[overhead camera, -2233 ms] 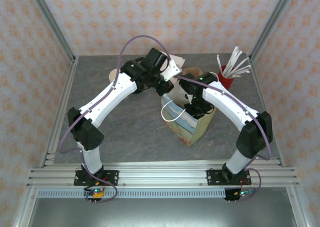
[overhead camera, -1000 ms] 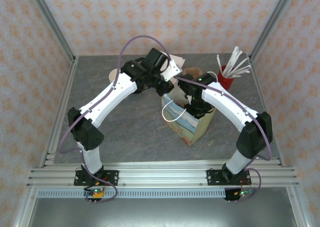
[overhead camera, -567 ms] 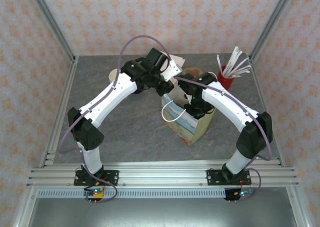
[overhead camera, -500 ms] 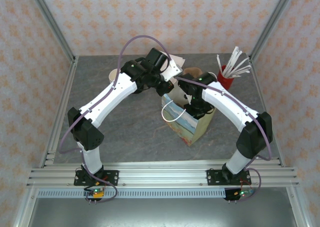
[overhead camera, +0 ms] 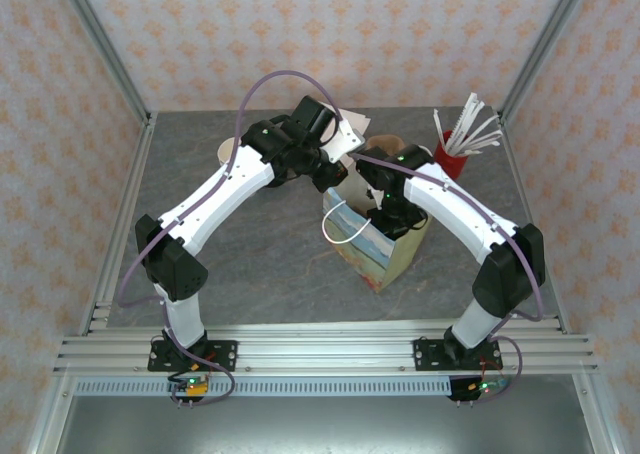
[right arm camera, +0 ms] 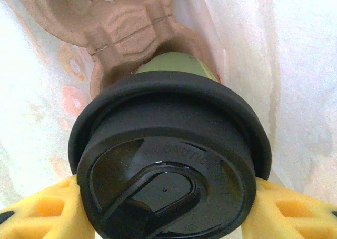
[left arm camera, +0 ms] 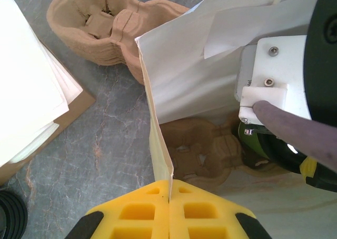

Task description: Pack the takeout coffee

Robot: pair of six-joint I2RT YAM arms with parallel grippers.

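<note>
Pinching the upright edge of the white paper bag [left arm camera: 181,65] between fully closed yellow fingers, the left gripper [left arm camera: 169,197] holds the bag's mouth apart, in my judgement so that the other arm has room to reach down inside. To its left on the grey marbled bench [left arm camera: 105,144] lie a stack of white paper sheets [left arm camera: 26,91] on a brown board and, beyond the bag's corner, a spare moulded brown pulp cup carrier [left arm camera: 105,18], both apart from the bag's opening. Inside the bag a second moulded pulp carrier [right arm camera: 105,18] lies on the bottom, its wells facing up to take a cup. Farther right, the right gripper [right arm camera: 167,220] reaches into the bag, jaws partly apart and clamped on either side of the takeout coffee [right arm camera: 171,118], a small green-sided paper cup under a round black plastic lid, gripped just below the lid so that it stays upright. The cup's base sits in or just above one well; whether it is fully seated I cannot tell. The packing looks nearly done: a release and a straight lift out are left, and a snag on the bag wall could tip the cup. At the far right stands a red cup of white straws [overhead camera: 455,154]
</note>
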